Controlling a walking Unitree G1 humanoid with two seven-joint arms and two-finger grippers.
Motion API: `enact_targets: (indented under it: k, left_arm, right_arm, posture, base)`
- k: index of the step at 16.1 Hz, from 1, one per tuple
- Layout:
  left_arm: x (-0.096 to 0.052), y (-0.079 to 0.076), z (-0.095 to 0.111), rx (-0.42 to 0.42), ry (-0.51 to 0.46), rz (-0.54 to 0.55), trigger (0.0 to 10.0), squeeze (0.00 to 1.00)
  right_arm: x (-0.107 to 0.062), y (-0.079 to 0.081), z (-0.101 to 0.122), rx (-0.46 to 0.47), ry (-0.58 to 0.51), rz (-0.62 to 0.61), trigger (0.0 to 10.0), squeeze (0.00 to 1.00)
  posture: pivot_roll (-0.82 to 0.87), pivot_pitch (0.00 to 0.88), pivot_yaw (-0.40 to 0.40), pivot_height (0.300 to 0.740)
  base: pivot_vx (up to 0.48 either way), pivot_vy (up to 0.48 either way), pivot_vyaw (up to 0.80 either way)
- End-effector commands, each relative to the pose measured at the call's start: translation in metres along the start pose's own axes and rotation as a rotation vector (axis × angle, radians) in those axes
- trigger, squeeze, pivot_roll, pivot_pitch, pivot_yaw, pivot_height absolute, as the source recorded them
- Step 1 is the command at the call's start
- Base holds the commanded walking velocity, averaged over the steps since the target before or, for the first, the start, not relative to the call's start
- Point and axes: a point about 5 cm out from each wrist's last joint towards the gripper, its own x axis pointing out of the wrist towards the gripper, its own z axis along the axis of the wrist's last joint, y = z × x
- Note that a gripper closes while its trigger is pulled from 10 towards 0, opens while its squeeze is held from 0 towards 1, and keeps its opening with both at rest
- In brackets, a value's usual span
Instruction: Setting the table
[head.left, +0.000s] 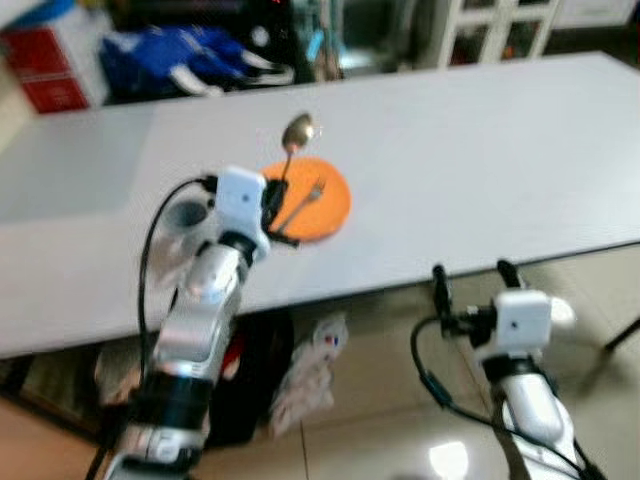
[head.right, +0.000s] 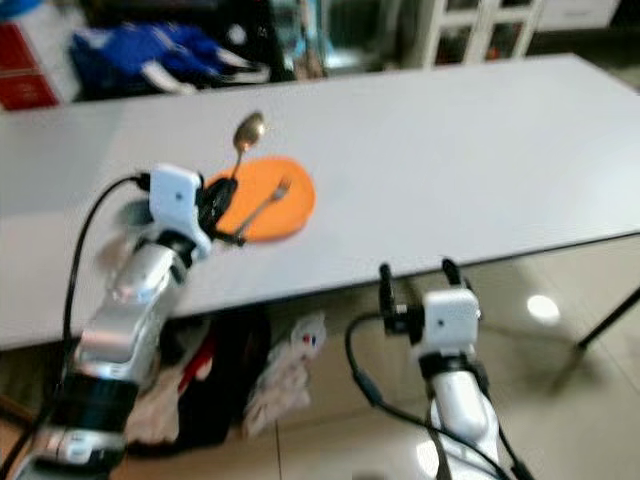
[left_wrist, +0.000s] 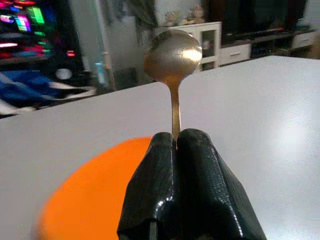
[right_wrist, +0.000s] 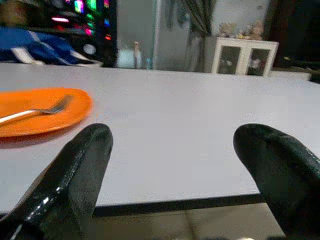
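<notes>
Spoon (left_wrist: 173, 55) first: we are holding it by the handle in our left gripper (left_wrist: 176, 142), jaws pinching the thin stem with no gap, the golden bowl pointing away from us toward the far edge of the table (head.left: 480, 150). In the head views the bowl is hanging just past the far rim of the orange plate (head.left: 325, 200), and the handle is running back over the plate to the jaws. The spoon is not touching the plate but hovering above it.

On the plate a fork (head.left: 305, 200) is lying diagonally, tines toward the far edge. The plate itself is sitting close to the near edge of the table, well toward the left part of it.

Our right gripper (head.left: 470, 283) is waiting at about table-top height in front of the near table edge, jaws spread wide and holding nothing; its wrist camera is looking level across the table top at the plate and fork.

We are judging that the spoon-placing step is in hand. The next move is calling for us to settle on a spot, on the plate next to the fork or on the table just beside the plate, to lower the spoon until it is resting flat, and only then to part the jaws, so that it is not dropping or knocking the fork.
</notes>
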Motion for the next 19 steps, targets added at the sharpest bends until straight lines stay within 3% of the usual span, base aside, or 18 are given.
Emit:
enact_targets:
  k: [1, 7, 14, 17, 19]
  left_arm:
    - [0.005, -0.006, 0.007, 0.000, -0.028, -0.024, 0.0, 0.00]
    - [0.004, -0.005, 0.009, 0.003, -0.029, -0.042, 0.0, 0.00]
    - [0.002, -0.009, 0.010, 0.039, -0.011, -0.087, 0.0, 0.00]
    - [0.002, -0.002, 0.020, 0.083, 0.007, -0.130, 0.0, 0.00]
    - [0.003, 0.012, 0.034, 0.158, 0.079, -0.199, 0.0, 0.00]
  right_arm:
    - [-0.001, -0.004, 0.000, -0.016, 0.001, -0.012, 10.0, 0.00]
    - [-0.001, -0.003, 0.000, -0.012, 0.004, -0.010, 10.0, 0.00]
    - [-0.002, -0.002, -0.001, -0.012, 0.005, -0.004, 10.0, 0.00]
    - [-0.003, -0.003, -0.001, -0.015, 0.007, -0.003, 10.0, 0.00]
    - [-0.004, -0.003, -0.003, -0.014, 0.016, -0.001, 10.0, 0.00]
  posture:
    - [-0.15, 0.004, 0.063, 0.736]
    - [-0.14, 0.007, 0.063, 0.736]
    - [-0.14, 0.002, 0.065, 0.736]
    - [-0.14, 0.001, 0.067, 0.736]
    - [-0.13, 0.000, 0.067, 0.736]
  base:
    - [0.446, 0.000, 0.00]
    - [0.423, 0.000, 0.00]
    - [0.000, 0.000, 0.00]
    - [0.000, 0.000, 0.00]
    - [0.000, 0.000, 0.00]
